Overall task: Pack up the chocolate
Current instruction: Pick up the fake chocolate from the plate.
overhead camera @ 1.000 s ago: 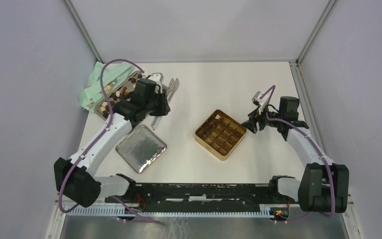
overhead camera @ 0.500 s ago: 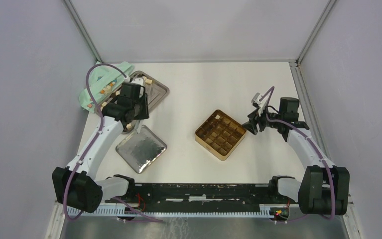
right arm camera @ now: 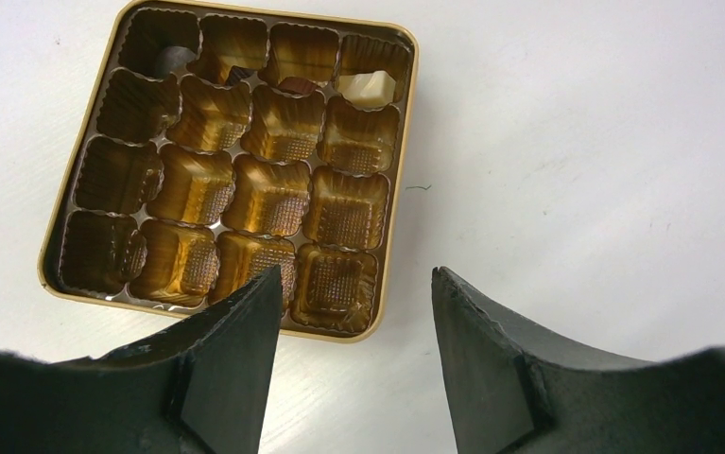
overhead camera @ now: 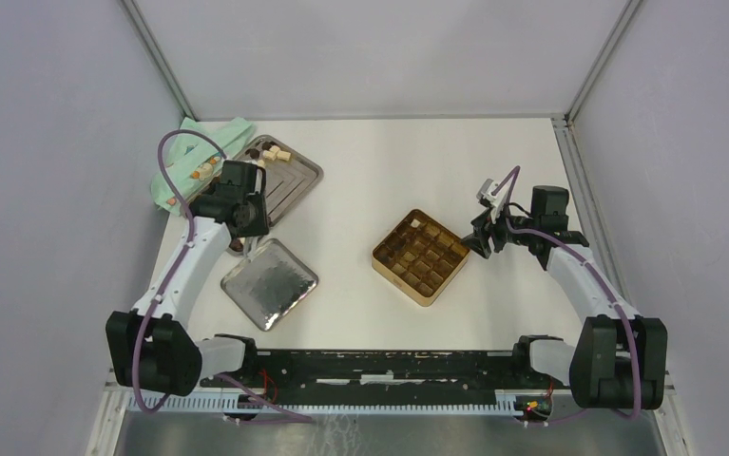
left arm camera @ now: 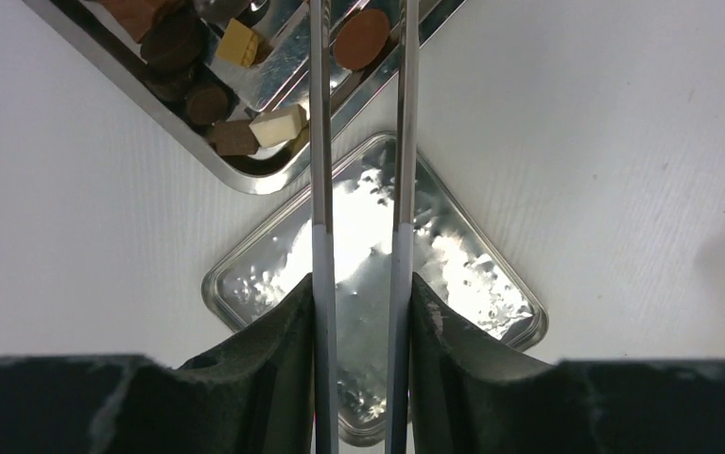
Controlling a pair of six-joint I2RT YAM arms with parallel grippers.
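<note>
**Left gripper** (overhead camera: 246,239): I see its two long metal blades (left arm camera: 318,142) standing parallel and partly apart. A round brown piece (left arm camera: 361,38) shows in the gap between them. I cannot tell whether the blades pinch it or merely frame it.

**Right gripper** (right arm camera: 356,274): the fingers are wide apart and hold nothing. It hovers above the table, just beside the right corner of the gold tin (right arm camera: 268,203).

**Chocolate** (left arm camera: 209,99): most pieces lie in the ribbed metal tray (overhead camera: 298,180) at far left, which my left arm partly hides from above. A cream-white piece (right arm camera: 368,87) sits in a corner cup of the tin.

**Surroundings**: a second shiny tray (overhead camera: 270,282) lies just beside the ribbed one, under the blades. A mint-green bag (overhead camera: 172,171) lies beside the ribbed tray's left side.
</note>
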